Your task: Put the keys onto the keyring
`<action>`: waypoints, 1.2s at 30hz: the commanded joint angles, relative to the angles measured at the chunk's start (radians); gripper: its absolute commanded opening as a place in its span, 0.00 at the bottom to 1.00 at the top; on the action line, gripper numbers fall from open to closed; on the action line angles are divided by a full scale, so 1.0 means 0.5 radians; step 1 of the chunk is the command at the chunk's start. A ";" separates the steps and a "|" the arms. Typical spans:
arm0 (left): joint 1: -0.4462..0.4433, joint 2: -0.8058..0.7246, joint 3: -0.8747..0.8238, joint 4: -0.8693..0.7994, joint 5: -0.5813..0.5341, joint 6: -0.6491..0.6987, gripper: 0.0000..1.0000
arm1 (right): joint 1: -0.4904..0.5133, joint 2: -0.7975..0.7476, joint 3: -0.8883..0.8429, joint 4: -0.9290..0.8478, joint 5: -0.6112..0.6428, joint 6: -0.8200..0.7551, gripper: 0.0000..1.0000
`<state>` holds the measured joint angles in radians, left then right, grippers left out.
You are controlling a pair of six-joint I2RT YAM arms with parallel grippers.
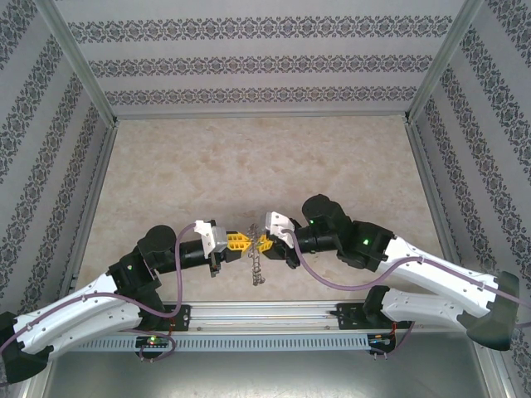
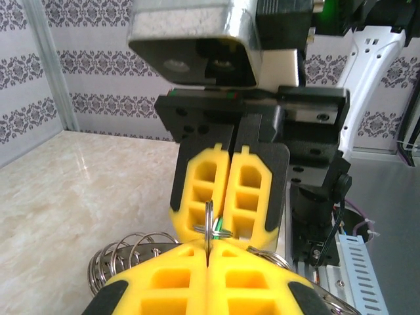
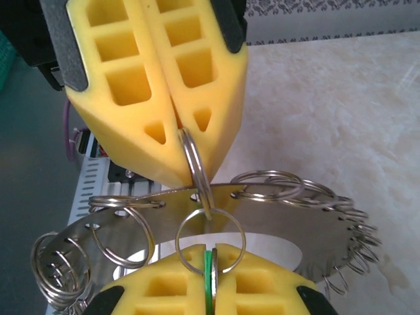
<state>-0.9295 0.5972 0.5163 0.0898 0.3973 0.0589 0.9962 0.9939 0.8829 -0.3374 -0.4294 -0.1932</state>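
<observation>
1. Yellow ribbed fingertips of the left end effector (image 3: 187,161) are pressed together on one thin silvery wire loop (image 3: 195,172) of the flat grey metal keyring (image 3: 295,223). Those of the right end effector (image 3: 211,256) pinch the small metal key with a bright green plastic head (image 3: 211,283). The two meet tip to tip over the near part of the pale marbled counter (image 1: 249,157).
2. We judge the step in hand to be threading. A second silvery split ring (image 3: 210,239) stands just in front of the key and appears linked to the pinched wire loop. We cannot tell whether the key's hole has entered any wire.
3. To do it well, we would hold the left grip firm so the wire loop cannot twist. We would feed the key along the coil with small turns of the right wrist, not a straight push.
4. We would release the right end effector only once the key hangs from the wire by itself, since a slip would drop it.
5. Seen close, the keyring has a wide central hole and small holes along its outer edge carrying many silvery loops. It appears to hang from the left grip, between the two end effectors.
</observation>
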 commanded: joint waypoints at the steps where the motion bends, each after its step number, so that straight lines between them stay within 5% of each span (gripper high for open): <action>1: -0.016 -0.033 -0.001 0.036 -0.064 0.061 0.00 | -0.029 -0.034 0.092 -0.238 0.123 -0.078 0.00; 9: -0.016 0.128 0.029 -0.123 -0.077 0.110 0.00 | -0.035 0.110 0.283 -0.410 0.211 -0.116 0.00; 14: -0.016 0.162 -0.003 -0.131 -0.230 0.062 0.34 | -0.053 0.336 0.460 -0.528 0.224 -0.149 0.00; 18: -0.016 0.097 -0.073 -0.136 -0.504 -0.003 0.47 | -0.082 0.538 0.638 -0.634 0.245 -0.164 0.00; 28: -0.016 -0.336 -0.256 -0.392 -1.096 -0.166 0.54 | -0.275 1.139 1.217 -0.811 0.172 -0.140 0.00; 36: -0.015 -0.459 -0.258 -0.434 -1.059 -0.220 0.57 | -0.504 1.511 1.390 -0.596 -0.031 0.001 0.00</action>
<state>-0.9295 0.3767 0.3893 -0.1005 -0.1101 -0.0212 0.7696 1.7191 1.5539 -0.6872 -0.3805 -0.2325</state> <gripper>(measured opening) 0.571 0.066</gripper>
